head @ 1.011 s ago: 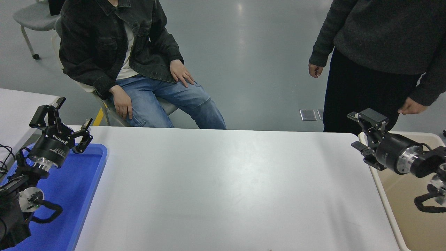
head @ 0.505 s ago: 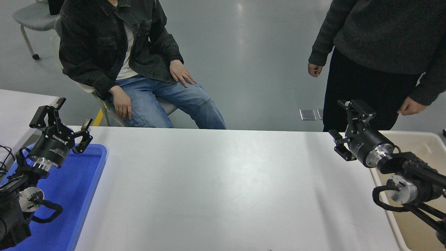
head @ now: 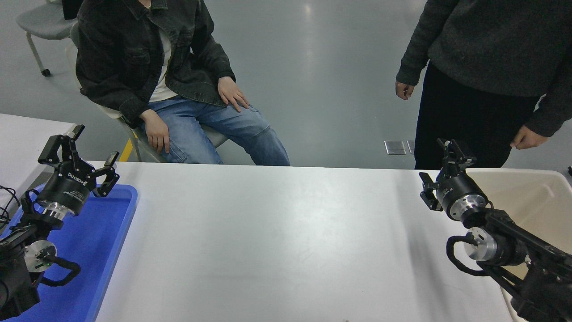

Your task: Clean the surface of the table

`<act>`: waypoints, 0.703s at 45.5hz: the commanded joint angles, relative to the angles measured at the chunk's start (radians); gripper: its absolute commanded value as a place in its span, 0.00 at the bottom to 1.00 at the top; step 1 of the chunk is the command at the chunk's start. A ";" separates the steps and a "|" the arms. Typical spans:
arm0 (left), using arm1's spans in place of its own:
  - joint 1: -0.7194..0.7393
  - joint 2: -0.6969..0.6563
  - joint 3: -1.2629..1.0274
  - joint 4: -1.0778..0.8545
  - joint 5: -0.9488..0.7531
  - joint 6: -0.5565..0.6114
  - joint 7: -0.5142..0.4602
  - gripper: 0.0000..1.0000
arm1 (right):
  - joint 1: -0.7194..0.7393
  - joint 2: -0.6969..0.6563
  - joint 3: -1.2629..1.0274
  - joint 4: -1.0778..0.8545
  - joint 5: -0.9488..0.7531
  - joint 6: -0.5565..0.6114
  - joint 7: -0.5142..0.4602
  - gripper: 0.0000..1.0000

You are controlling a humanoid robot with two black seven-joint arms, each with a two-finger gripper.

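Note:
The table surface [head: 286, 232] is a wide matte white top filling the middle of the head view, with nothing lying on it. My right gripper [head: 437, 169] hangs over its far right corner, next to a beige bin, open with nothing between its fingers. The right arm runs back to the lower right corner of the picture. Parked at the lower left over a blue tray, my left gripper [head: 85, 150] is open and holds nothing.
A blue tray [head: 103, 232] lies on the table's left end and a beige bin [head: 527, 192] stands at its right end. One person sits [head: 178, 89] and another stands [head: 482, 67] beyond the far edge. A smaller white table [head: 22, 134] shows at the left.
My right gripper has swung left, from above the beige bin to over the table's far right corner, and more of its arm has come into view. The left arm has stayed still.

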 commanded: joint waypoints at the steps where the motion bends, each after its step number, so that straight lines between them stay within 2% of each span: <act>1: 0.000 0.000 0.000 0.001 0.000 0.000 0.000 1.00 | -0.004 0.014 -0.002 -0.021 0.000 0.000 0.007 1.00; 13: 0.000 0.000 0.000 -0.001 0.000 0.000 0.000 1.00 | -0.003 0.003 -0.035 -0.012 -0.016 0.005 0.007 1.00; 19: 0.000 0.000 0.000 -0.001 0.000 0.000 0.000 1.00 | 0.014 -0.065 -0.138 0.009 -0.035 0.018 0.007 1.00; 32: 0.000 0.000 0.000 0.001 0.000 0.000 0.000 1.00 | 0.027 -0.230 -0.344 0.163 -0.305 0.024 0.005 1.00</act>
